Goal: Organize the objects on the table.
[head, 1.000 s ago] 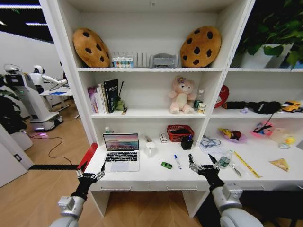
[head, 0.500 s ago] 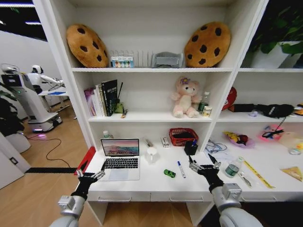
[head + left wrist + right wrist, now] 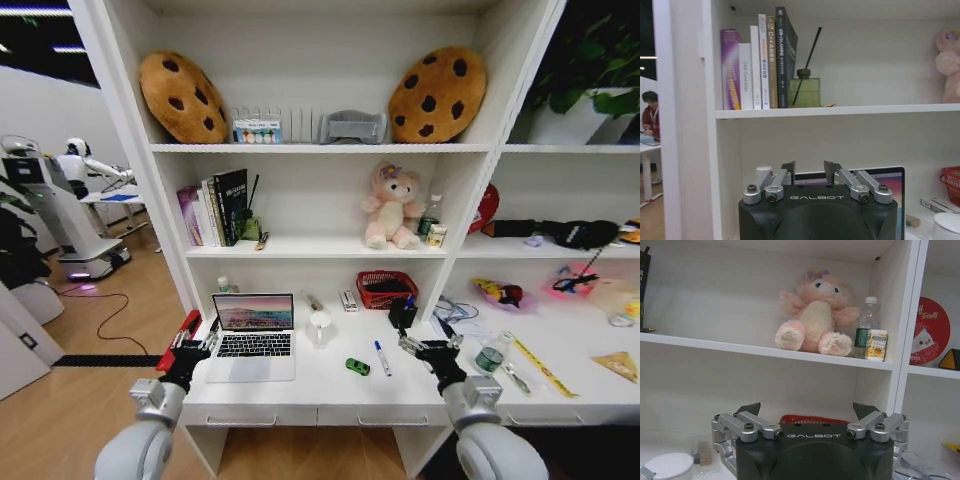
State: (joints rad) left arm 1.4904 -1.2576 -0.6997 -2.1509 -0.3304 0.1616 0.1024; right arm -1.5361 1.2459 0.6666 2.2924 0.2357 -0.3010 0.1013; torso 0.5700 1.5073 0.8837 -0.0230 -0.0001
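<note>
Black fingers on the right gripper (image 3: 430,346) stand spread apart with nothing between them, poised above the white desk (image 3: 320,385) just beside the small clear bottle (image 3: 490,358) and near the blue-capped marker (image 3: 381,357). The right wrist view confirms it: both fingertips (image 3: 751,408) splayed wide, a red basket (image 3: 810,419) showing in the gap behind them. On the other side, the left gripper (image 3: 193,345) holds its fingers closer together yet still parted, gripping nothing, and it sits at the left edge of the silver laptop (image 3: 253,336), whose lit screen fills the space behind the jaws in the left wrist view. Compared with half a second ago, the left arm has lifted and both have reached forward: the left one was hanging low, in front of the desk's front edge, and is now up level with the laptop's keyboard, while the right has crept in over the desktop. I'd read that as the approach ending and a first pick about to be chosen. Nothing has been tidied so far; the green toy car (image 3: 357,367), the yellow ruler (image 3: 543,368) and the pens lie scattered where they were.
</note>
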